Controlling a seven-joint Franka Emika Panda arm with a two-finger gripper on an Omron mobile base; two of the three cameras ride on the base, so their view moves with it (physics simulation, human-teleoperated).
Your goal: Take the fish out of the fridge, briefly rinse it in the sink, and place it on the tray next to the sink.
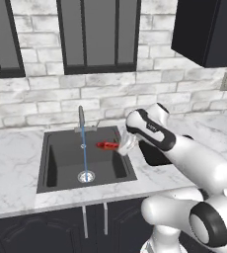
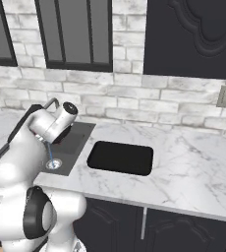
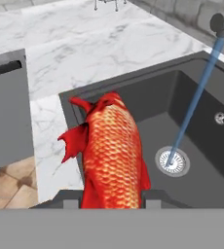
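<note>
My gripper (image 1: 117, 146) is shut on the red fish (image 1: 106, 145), holding it above the right half of the dark grey sink (image 1: 61, 160). The fish points left toward the thin blue stream of water (image 1: 84, 155) falling from the tap (image 1: 81, 118) onto the drain (image 1: 86, 176). Seen from the hand, the scaly fish (image 3: 111, 151) rises between the fingertips (image 3: 152, 196), and the stream (image 3: 194, 102) falls to its right without touching it. The black tray (image 2: 120, 157) lies on the marble right of the sink (image 2: 79, 136). The fridge is out of view.
White marble counter (image 1: 12, 148) surrounds the basin, and a brick wall with dark windows stands behind it. A black wall cupboard (image 1: 207, 29) hangs at the upper right. A grey block (image 3: 7, 112) shows at the left of the hand view, over a tiled floor.
</note>
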